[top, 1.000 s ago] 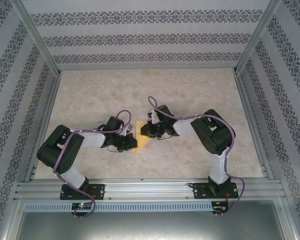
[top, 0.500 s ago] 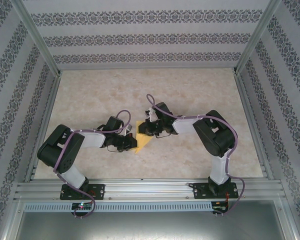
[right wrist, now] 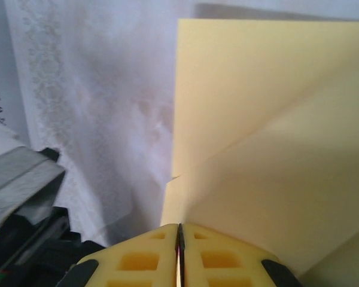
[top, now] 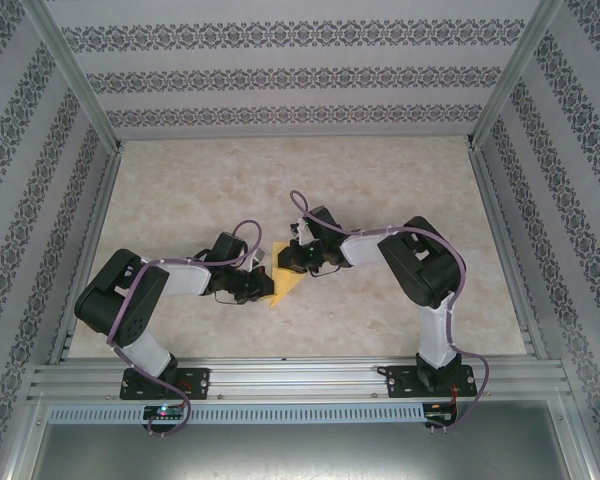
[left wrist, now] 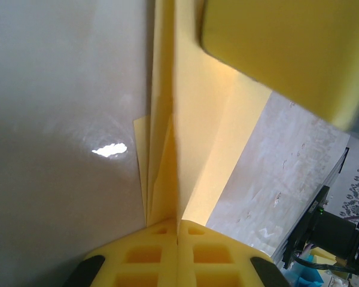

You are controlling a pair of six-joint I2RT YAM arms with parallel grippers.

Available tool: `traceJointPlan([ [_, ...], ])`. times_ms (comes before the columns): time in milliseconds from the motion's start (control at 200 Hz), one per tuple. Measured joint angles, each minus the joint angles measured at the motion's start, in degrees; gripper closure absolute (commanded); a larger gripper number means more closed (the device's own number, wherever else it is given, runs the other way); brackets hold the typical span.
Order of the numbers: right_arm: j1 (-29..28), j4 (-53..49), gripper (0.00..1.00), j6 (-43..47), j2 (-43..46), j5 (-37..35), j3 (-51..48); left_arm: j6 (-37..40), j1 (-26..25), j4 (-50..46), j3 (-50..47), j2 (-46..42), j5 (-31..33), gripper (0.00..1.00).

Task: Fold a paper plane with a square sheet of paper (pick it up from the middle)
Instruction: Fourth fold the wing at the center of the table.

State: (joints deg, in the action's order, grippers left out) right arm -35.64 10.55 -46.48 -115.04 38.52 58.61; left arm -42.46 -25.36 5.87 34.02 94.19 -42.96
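The yellow-orange sheet of paper is folded into a pointed wedge and held just above the table's middle, between both arms. In the left wrist view the paper shows several stacked layers and a centre crease. My left gripper is shut on its near end, seen from above as the left gripper. My right gripper is slightly open at an edge of the paper, where two flaps meet at a diagonal crease. From above, the right gripper sits at the paper's far corner. One right finger looms over the paper.
The marbled tabletop lies open behind and beside the arms. Patterned walls and metal posts enclose it. The left arm's wrist sits close beside the right gripper.
The right gripper has shifted slightly left and farther from the arm bases, not holding the paper. The left arm has stayed nearly still.
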Motion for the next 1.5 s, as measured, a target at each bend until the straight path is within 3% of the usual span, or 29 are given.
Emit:
traceJointPlan([
  [235, 0.3, 0.0, 0.89, 0.2, 0.0, -0.2, 0.0, 0.0, 0.0, 0.0, 0.0, 0.0, 0.0, 0.95],
  [475, 0.3, 0.0, 0.90, 0.2, 0.0, -0.5, -0.2, 0.1, 0.0, -0.9, 0.1, -0.9, 0.3, 0.84],
  [1499, 0.2, 1.4, 0.90, 0.4, 0.2, -0.6, -1.0, 1.7, -0.9, -10.1, 1.2, -3.1, 2.8, 0.92],
])
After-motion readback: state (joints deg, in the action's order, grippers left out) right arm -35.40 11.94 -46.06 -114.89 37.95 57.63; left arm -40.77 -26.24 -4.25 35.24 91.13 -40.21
